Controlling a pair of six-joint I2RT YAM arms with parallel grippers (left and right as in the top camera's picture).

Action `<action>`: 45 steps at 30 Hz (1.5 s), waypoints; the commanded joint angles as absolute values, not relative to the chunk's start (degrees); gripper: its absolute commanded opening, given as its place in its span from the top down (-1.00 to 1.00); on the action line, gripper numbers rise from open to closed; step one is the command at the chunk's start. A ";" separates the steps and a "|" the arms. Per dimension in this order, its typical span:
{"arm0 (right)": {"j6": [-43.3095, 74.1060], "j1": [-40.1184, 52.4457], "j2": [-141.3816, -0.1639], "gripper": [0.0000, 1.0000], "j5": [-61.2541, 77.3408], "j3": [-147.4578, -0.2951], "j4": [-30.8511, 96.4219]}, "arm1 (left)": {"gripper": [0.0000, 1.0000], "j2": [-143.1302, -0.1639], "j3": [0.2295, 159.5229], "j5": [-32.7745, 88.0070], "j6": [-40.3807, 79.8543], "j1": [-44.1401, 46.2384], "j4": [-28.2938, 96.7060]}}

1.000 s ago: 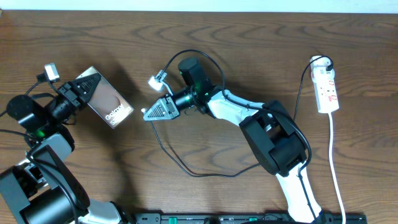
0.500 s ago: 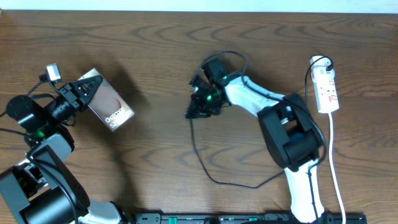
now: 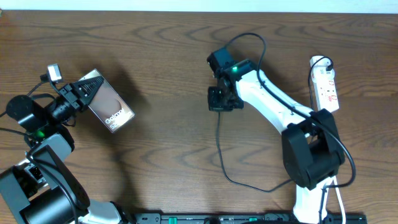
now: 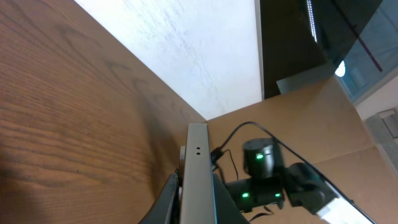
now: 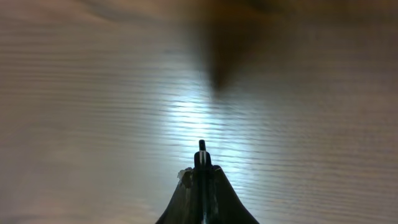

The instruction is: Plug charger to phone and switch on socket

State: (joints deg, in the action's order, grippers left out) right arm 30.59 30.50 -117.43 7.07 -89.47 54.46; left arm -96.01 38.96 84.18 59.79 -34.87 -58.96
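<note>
At the left side of the table (image 3: 155, 56), the left hand (image 3: 79, 92) is closed tight on one short end of the phone (image 3: 111, 107). The brownish-grey side faces up, and I can read the white word "Galaxy" on it. Under this word there is a second, shorter line, maybe a model name, but it is too small for me to read. In the left wrist view the phone (image 4: 198, 168) shows only its thin edge between the fingers.

Near the middle of the table, the right hand (image 3: 219, 102) points downward, its fingers pressed together on the charger (image 3: 219, 146). The small plug tip (image 5: 201, 149) sticks out past the fingertips. The black cable hangs down and loops on the wood.

The socket (image 3: 327, 84) lies at the far right edge, well apart from both hands. It has red marks on its white body.
</note>
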 commanded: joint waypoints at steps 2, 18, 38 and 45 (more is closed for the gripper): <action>35.66 30.85 -120.05 0.98 3.33 -88.23 56.34 | 0.85 -95.48 38.85 86.17 60.12 -35.07 -59.51; 37.39 30.87 -120.25 -0.17 5.10 -88.20 57.93 | 0.85 -95.48 38.85 86.17 60.12 -35.07 -59.51; 39.72 31.31 -123.94 -0.19 7.66 -87.85 56.77 | 0.85 -95.48 38.85 86.39 60.10 -35.07 -59.51; 36.40 28.56 -125.19 -0.12 10.63 -87.85 57.32 | 0.85 -95.48 38.85 86.37 60.10 -35.07 -59.51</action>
State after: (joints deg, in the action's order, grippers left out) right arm 39.31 30.35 -122.96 8.75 -88.33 57.23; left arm -96.01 38.96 85.41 59.79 -34.87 -58.96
